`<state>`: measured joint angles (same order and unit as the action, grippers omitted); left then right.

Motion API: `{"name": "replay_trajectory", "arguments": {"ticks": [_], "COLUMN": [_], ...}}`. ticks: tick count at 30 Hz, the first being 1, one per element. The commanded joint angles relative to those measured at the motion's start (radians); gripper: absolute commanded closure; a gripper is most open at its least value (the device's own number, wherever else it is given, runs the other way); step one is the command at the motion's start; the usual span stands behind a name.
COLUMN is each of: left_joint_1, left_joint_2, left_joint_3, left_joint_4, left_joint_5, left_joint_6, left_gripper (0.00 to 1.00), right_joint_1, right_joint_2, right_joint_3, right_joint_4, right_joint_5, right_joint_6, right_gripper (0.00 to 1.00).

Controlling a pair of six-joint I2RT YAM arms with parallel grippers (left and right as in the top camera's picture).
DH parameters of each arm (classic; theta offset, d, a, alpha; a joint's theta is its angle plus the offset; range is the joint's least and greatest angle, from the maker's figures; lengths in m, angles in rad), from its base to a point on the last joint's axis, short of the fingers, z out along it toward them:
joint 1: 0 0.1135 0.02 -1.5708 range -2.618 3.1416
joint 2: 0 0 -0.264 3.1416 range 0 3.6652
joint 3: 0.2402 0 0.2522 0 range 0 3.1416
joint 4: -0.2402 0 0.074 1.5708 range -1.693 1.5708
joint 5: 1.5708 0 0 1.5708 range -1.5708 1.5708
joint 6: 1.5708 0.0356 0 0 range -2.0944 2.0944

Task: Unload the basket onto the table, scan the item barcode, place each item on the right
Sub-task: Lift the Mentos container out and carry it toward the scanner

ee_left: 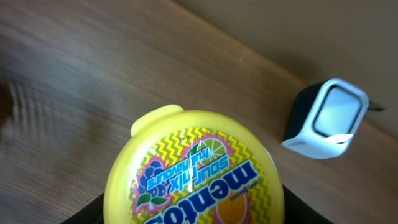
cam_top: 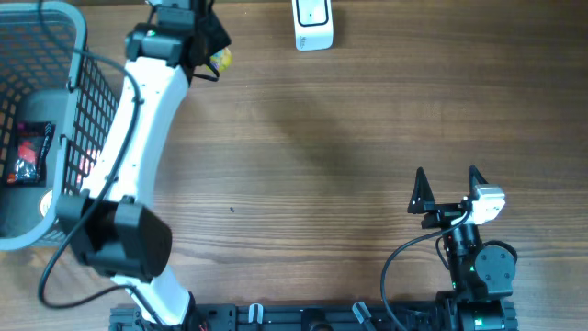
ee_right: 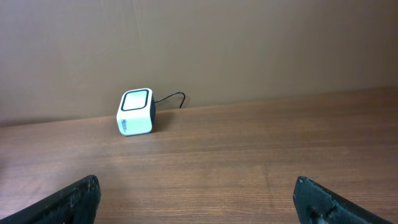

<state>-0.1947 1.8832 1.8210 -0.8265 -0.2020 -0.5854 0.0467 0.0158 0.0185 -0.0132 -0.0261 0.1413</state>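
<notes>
Counter (cam_top: pixel 322 138): matte brown wood-grain surface. Wire basket (cam_top: pixel 55 18): grey mesh at the left edge, with a dark packet inside.

The left fingers (cam_top: pixel 213 48) are at the far edge and grip the Mentos tub (ee_left: pixel 196 171), a round tub of glossy yellow plastic with its printed lid facing the wrist camera. No barcode is visible.

Barcode scanner (ee_left: pixel 326 118): a white cube with a dark back and a glass window. It lies ahead and to the right of the tub, near but apart, so the left arm is nearer.

Right fingers (cam_top: pixel 447 188): spread wide and empty, well apart from both.
</notes>
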Motion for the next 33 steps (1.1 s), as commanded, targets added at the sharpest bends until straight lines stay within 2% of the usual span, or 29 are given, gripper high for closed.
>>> {"name": "replay_trajectory", "arguments": {"ticks": [1, 11, 19, 33], "left_joint_1": [-0.011, -0.011, -0.013, -0.013], "left_joint_2": [0.073, 0.204, 0.309, 0.402], "left_joint_3": [0.012, 0.012, 0.012, 0.011], "left_joint_4": [0.016, 0.089, 0.113, 0.116], "left_joint_5": [-0.035, -0.066, -0.089, -0.087], "left_joint_6": [0.001, 0.001, 0.002, 0.001], "left_gripper": [0.47, 0.49, 0.43, 0.43], "right_joint_1": [0.002, 0.002, 0.002, 0.002], "right_joint_2": [-0.002, -0.002, -0.002, -0.002], "right_joint_3": [-0.008, -0.008, -0.008, -0.008], "right_joint_4": [0.005, 0.005, 0.005, 0.005], "right_joint_5": [-0.013, -0.013, -0.013, -0.013], "right_joint_6": [-0.004, -0.004, -0.004, -0.004], "right_gripper": [0.00, 0.00, 0.00, 0.00]}}
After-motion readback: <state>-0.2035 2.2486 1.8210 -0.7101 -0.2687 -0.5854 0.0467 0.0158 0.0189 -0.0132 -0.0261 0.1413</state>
